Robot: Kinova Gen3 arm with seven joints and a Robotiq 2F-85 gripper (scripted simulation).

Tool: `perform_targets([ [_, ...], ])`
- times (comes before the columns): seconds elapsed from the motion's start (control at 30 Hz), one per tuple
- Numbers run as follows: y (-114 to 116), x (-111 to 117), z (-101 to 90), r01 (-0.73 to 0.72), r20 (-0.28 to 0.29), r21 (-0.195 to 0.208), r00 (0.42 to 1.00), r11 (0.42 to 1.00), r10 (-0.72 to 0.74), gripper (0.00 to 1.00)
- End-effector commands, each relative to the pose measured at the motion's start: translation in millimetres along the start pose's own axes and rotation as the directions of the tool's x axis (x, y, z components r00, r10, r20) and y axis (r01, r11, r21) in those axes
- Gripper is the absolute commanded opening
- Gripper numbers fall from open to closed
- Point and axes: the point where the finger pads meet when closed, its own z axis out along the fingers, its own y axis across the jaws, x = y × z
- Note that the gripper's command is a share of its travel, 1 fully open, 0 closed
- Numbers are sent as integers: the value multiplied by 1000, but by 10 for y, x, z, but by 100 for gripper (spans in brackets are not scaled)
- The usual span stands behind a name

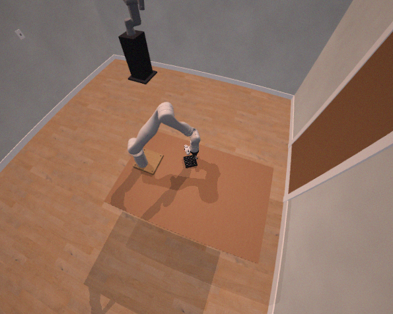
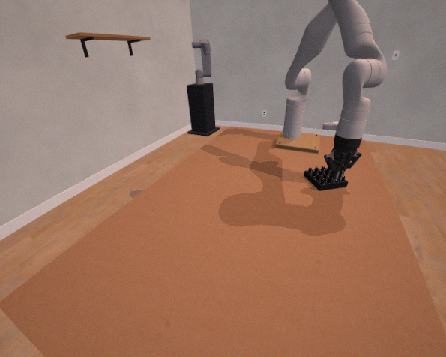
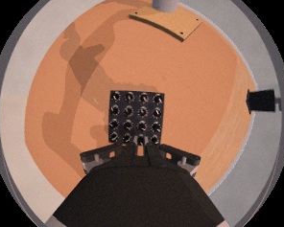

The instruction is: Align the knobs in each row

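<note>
The knob box [image 1: 189, 162] [image 2: 325, 180] [image 3: 137, 116] is a small black square box with a grid of black knobs. It stands on the brown mat [image 1: 230, 196] [image 2: 223, 268] close to the arm's base plate [image 1: 154, 161] [image 2: 297, 143]. My gripper [image 3: 140, 141] [image 2: 339, 175] [image 1: 193, 156] reaches down onto the box's edge row nearest the wrist camera. It is shut on one knob [image 3: 141, 141] in that row. The knob's name and its white line are too small to read. The fingers hide the knob in the top and exterior views.
A second arm on a black pedestal [image 1: 137, 57] [image 2: 200, 107] stands by the far wall. A wooden shelf [image 2: 106, 37] hangs on the left wall. The mat lies on a wooden floor [image 1: 54, 188].
</note>
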Motion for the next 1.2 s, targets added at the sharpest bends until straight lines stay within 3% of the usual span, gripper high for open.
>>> perform_targets([
  [0.0,-8,-4,-6,-1,1,1,1000,1000,1,8],
  [0.37,-8,-4,-6,-1,1,1,1000,1000,1,8],
  [0.4,-8,-4,-6,-1,1,1,1000,1000,1,19],
  [1.17,-8,-4,-20,-1,1,1,1000,1000,1,19],
])
